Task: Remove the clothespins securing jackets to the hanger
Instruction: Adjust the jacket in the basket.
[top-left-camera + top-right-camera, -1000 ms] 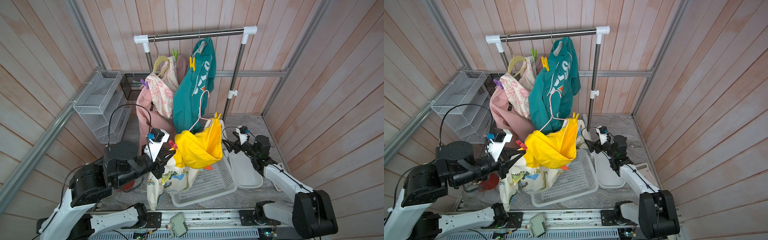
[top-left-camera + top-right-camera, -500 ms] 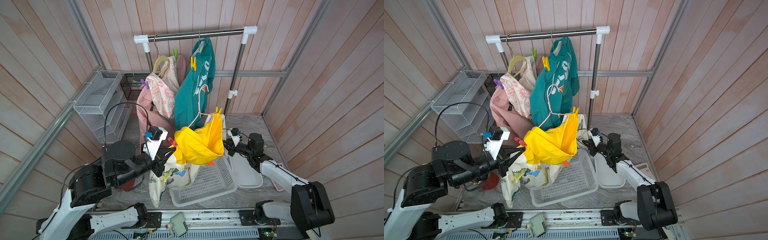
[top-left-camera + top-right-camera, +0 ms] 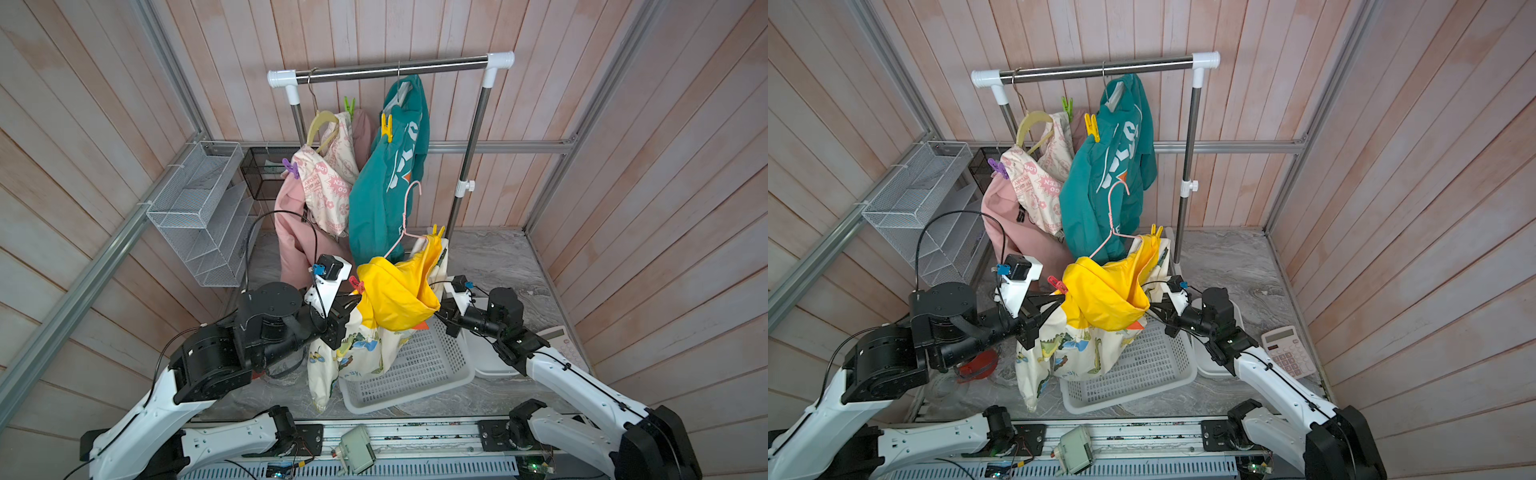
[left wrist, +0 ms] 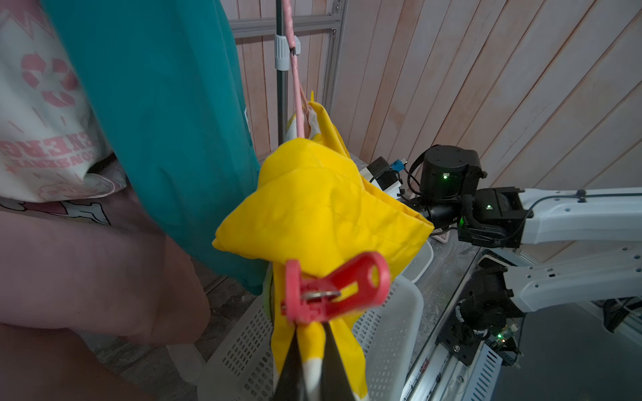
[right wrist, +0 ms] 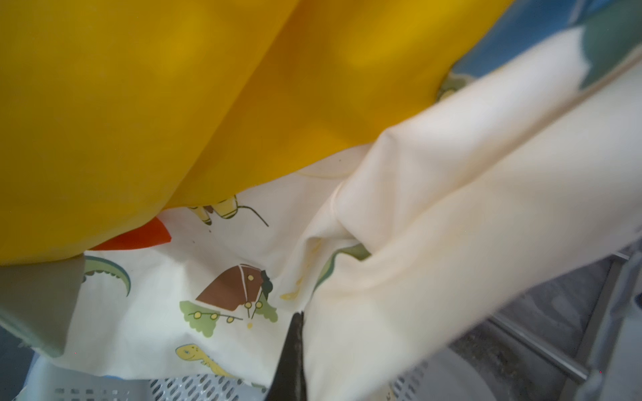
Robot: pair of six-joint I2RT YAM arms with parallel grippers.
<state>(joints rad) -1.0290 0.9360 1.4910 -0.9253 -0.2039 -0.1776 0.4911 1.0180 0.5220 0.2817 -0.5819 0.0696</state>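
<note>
Three child-size hooded jackets hold our attention. At the far left, the pink jacket with cream printed lining (image 3: pixel 291 232) hangs from the steel rail (image 3: pixel 390 70), with a purple plastic clothespin (image 3: pixel 291 168) on its left shoulder and a green clothespin (image 3: pixel 349 104) above its right.

Beside it hangs the teal jacket with white lettering (image 3: pixel 382 199), with a yellow clothespin (image 3: pixel 387 128) on its left shoulder.

Nearer to us, the yellow jacket with cream cartoon lining (image 3: pixel 395 299) sits on a thin pink wire hanger (image 3: pixel 405 216) whose hook is free of the rail. It hangs above the white plastic basket (image 3: pixel 415 374).

We see the left gripper (image 4: pixel 310 333) clamped on this jacket's left edge, just under a red clothespin (image 4: pixel 333 291) that bites the same fabric. A second yellow clothespin (image 3: pixel 437 231) stands on its far right shoulder.

The right gripper (image 5: pixel 301 323) is closed under the jacket's right side, against the cream lining. We cannot tell whether it pinches the cloth.
</note>
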